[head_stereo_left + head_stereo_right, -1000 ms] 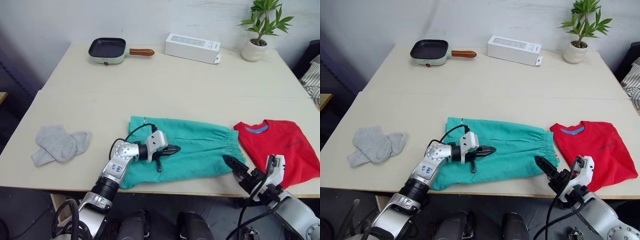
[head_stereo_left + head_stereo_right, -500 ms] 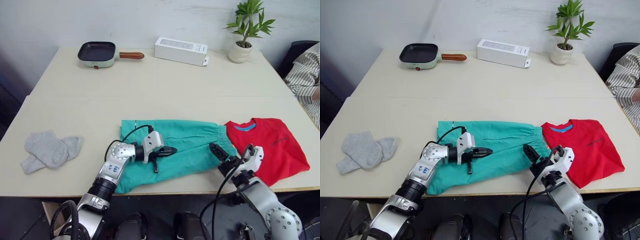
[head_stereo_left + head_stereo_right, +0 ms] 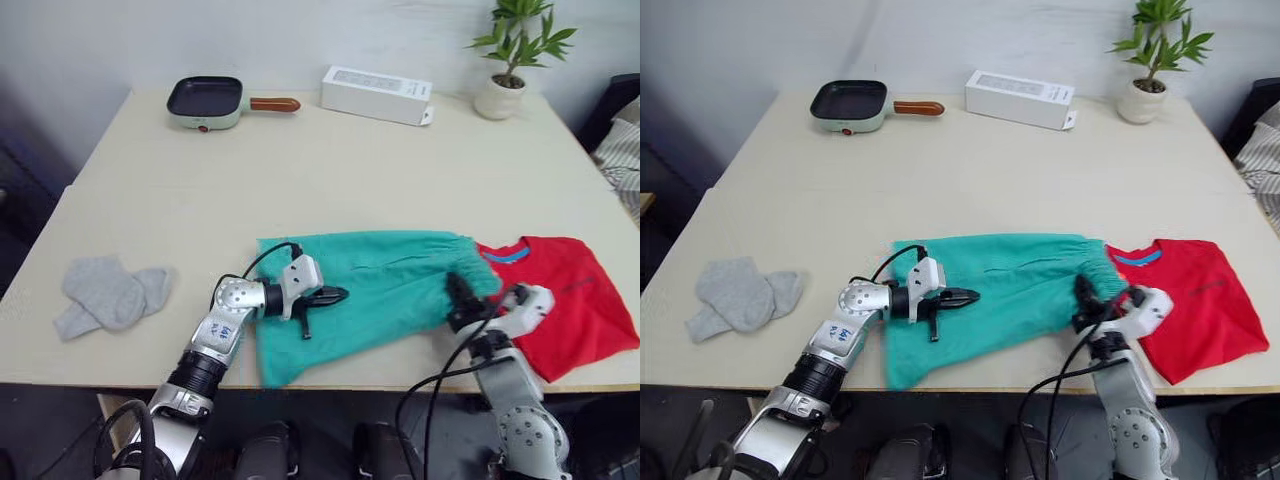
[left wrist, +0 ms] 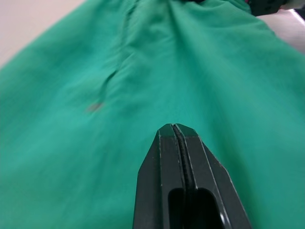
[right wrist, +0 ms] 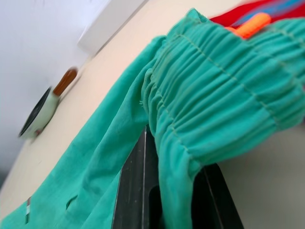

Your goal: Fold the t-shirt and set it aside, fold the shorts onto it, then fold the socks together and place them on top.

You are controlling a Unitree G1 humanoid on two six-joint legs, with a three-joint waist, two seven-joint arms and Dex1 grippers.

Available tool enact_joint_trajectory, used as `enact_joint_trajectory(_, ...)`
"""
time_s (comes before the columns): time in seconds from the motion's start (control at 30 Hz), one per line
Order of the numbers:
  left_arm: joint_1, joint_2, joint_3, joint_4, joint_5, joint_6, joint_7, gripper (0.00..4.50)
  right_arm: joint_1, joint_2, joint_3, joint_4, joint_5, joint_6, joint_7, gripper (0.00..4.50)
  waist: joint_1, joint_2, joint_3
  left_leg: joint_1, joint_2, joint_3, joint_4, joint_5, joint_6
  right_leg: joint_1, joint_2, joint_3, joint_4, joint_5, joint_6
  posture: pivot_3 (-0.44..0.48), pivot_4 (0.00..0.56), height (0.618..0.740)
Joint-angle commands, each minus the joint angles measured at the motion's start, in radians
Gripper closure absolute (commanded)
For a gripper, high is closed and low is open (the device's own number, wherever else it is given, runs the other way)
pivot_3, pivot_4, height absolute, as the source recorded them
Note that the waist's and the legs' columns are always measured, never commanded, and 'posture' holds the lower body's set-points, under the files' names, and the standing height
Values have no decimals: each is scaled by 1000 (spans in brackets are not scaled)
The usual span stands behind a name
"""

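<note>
Table [image 3: 330, 150] and the items we see resting on it.
Near edge, left to right: socks [image 3: 110, 293], shorts [image 3: 380, 285], t-shirt [image 3: 570, 300]; far edge: pan [image 3: 215, 100], white box [image 3: 377, 94], potted plant [image 3: 505, 70].

The left arm reaches forward and inward, wrist level, its cable looping over the forearm; the left gripper [image 3: 335, 295] has its 2 black fingers pressed together, pointing toward the right; the right arm rises from below, wrist tilted up; the right gripper [image 3: 461, 297] is clamped on cloth.
</note>
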Motion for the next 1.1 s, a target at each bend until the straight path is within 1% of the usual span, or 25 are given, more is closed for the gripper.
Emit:
enact_joint_trajectory(0.03,-9,-13,20,-73,-23,57,48,4500,11,-74,-2,-139,-105,-50,79,4480,-2,0,0,0,0,0,0,2,-2,0,1,0,0,0,0,0,150,740)
enact_joint_trajectory(0.13,-3,-9,20,-62,-11,63,61,4500,-6,-170,74,-211,-210,-17,131,4480,-8,0,1,0,0,2,-1,1,-2,0,2,0,0,0,0,0,150,740)
enact_joint_trajectory(0.17,-3,-7,16,-57,-6,62,62,4500,-14,-215,122,-233,-263,1,156,4480,-9,-1,1,0,1,3,-2,2,-2,0,4,0,0,0,0,0,150,740)
enact_joint_trajectory(0.23,-4,-10,13,-49,-6,73,66,4500,-30,-311,248,-255,-434,14,197,4480,-8,-2,2,1,2,3,-1,2,-3,0,5,0,-1,0,0,0,150,740)
enact_joint_trajectory(0.3,-3,-6,2,-42,8,81,70,4500,-56,-353,360,-259,-551,36,203,4480,-4,-3,2,2,3,3,-1,3,-4,0,5,0,0,0,0,0,150,740)
enact_joint_trajectory(0.37,9,6,-10,-43,28,90,75,4500,-94,-350,466,-253,-640,47,204,4480,-3,-3,3,2,3,2,-1,3,-4,0,6,0,0,-1,0,0,150,740)
enact_joint_trajectory(0.43,24,11,-6,-55,29,106,91,4500,-128,-319,560,-239,-708,54,207,4480,-3,-3,3,2,3,2,-1,4,-4,0,5,0,1,-1,-1,0,150,740)
enact_joint_trajectory(0.53,64,22,2,-95,16,124,102,4500,-150,-255,650,-207,-755,102,198,4480,-5,-4,3,2,3,2,-1,4,-5,0,4,-1,1,-1,-1,0,150,740)
enact_joint_trajectory(0.67,84,13,68,-176,-70,217,120,4500,-156,-194,655,-185,-745,185,208,4480,-4,-4,4,1,3,1,0,5,-6,1,4,-1,1,-1,-1,0,150,740)
enact_joint_trajectory(0.73,85,47,86,-204,-76,229,111,4500,-158,-183,643,-180,-710,216,246,4480,-5,-5,4,1,3,0,0,5,-6,1,4,-2,0,-1,-1,0,150,740)
enact_joint_trajectory(0.77,84,77,81,-211,-51,221,110,4500,-159,-180,630,-179,-674,251,272,4480,-5,-5,4,1,3,0,0,5,-6,1,4,-3,0,-1,-1,0,150,740)
enact_joint_trajectory(0.8,84,108,75,-221,-37,212,96,4500,-161,-179,617,-178,-642,274,297,4010,-6,-5,4,1,3,0,-1,5,-6,1,4,-3,0,-1,-1,0,150,740)
enact_joint_trajectory(0.83,85,131,76,-232,-39,217,86,4500,-166,-181,604,-177,-616,288,322,3826,-8,-5,4,2,3,-1,-1,4,-6,1,4,-3,1,-1,-1,0,150,740)
enact_joint_trajectory(0.9,88,174,110,-274,-90,270,62,4500,-181,-199,565,-191,-517,343,404,3101,-8,-5,4,2,3,0,-1,4,-6,1,4,-3,1,-1,-1,0,150,740)
enact_joint_trajectory(0.93,94,217,130,-310,-133,355,29,4500,-190,-243,536,-213,-404,419,489,2759,-8,-6,5,2,3,-1,-1,4,-5,1,4,-3,1,-1,-1,0,150,740)
enact_joint_trajectory(0.97,99,247,141,-335,-162,414,6,4500,-197,-276,516,-227,-325,475,549,2385,-8,-6,5,2,3,-1,-1,3,-5,1,4,-3,1,-1,-1,0,150,740)
enact_joint_trajectory(1.0,105,296,146,-365,-176,463,-22,4500,-205,-332,492,-249,-260,498,630,2048,-8,-6,6,2,3,-1,-1,3,-4,1,4,-3,0,-1,-1,0,150,740)
enact_joint_trajectory(1.03,110,329,147,-386,-183,493,-37,4500,-210,-370,475,-263,-221,509,680,1727,-8,-6,6,2,3,-2,-1,3,-4,2,3,-3,0,-1,-1,0,150,740)
enact_joint_trajectory(1.07,112,350,151,-399,-189,509,-38,4500,-216,-390,456,-263,-197,515,698,1327,-8,-5,7,1,3,-2,-1,2,-4,2,3,-3,0,-1,-1,0,150,740)
enact_joint_trajectory(1.1,115,394,169,-415,-203,549,-49,4500,-230,-408,401,-257,-129,520,725,1052,-7,-5,7,2,3,-2,-1,2,-3,2,3,-3,-1,-1,-1,0,150,740)
